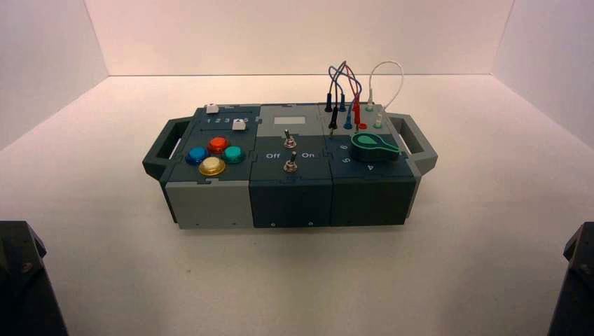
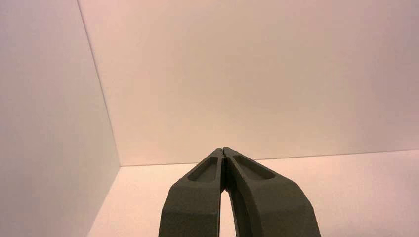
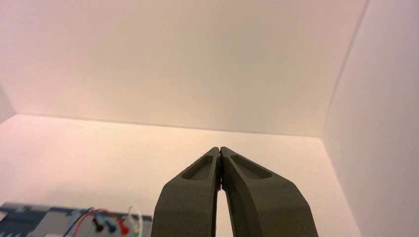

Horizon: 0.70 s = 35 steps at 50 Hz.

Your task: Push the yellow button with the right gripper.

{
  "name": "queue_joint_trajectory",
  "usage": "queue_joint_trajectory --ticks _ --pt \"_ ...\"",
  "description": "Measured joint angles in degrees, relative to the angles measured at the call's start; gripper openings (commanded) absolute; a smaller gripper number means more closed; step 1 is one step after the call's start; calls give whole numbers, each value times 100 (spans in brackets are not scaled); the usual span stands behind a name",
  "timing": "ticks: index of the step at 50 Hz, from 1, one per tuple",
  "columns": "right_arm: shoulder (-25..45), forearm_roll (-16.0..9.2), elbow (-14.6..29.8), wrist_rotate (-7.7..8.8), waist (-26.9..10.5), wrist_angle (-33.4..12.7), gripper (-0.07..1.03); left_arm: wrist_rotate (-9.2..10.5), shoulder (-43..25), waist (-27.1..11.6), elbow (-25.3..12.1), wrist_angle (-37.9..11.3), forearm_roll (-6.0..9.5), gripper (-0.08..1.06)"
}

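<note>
My right pincer (image 3: 220, 154), tips together, is well apart from the yellow button (image 1: 211, 166), at six o'clock in its cluster; a sloppy leftward reach could press the teal button (image 1: 233, 155).

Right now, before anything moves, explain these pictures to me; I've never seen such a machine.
It is a robot with two arms, each ending in a two-fingered gripper. The high view looks down from behind the arms at a dark box carrying four round buttons, including the yellow button nearest the arms, plus sliders, switches, a green knob and wires. The other two pictures come from cameras on the wrists. The left gripper and right gripper both have their fingers shut and hold nothing, away from the box.
</note>
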<state>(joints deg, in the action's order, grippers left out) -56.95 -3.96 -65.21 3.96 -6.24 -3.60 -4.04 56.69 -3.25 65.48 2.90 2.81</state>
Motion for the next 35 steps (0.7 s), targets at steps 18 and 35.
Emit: queue_joint_trajectory --ticks 18,35 --pt "114 -18 1072 -9 -844 -1688 -2 26 185 -316 -554 -1591 53 -3" --pt "1248 -18 2215 211 -2021 -3313 -2 26 185 -949 -1406 -4254 255 -3"
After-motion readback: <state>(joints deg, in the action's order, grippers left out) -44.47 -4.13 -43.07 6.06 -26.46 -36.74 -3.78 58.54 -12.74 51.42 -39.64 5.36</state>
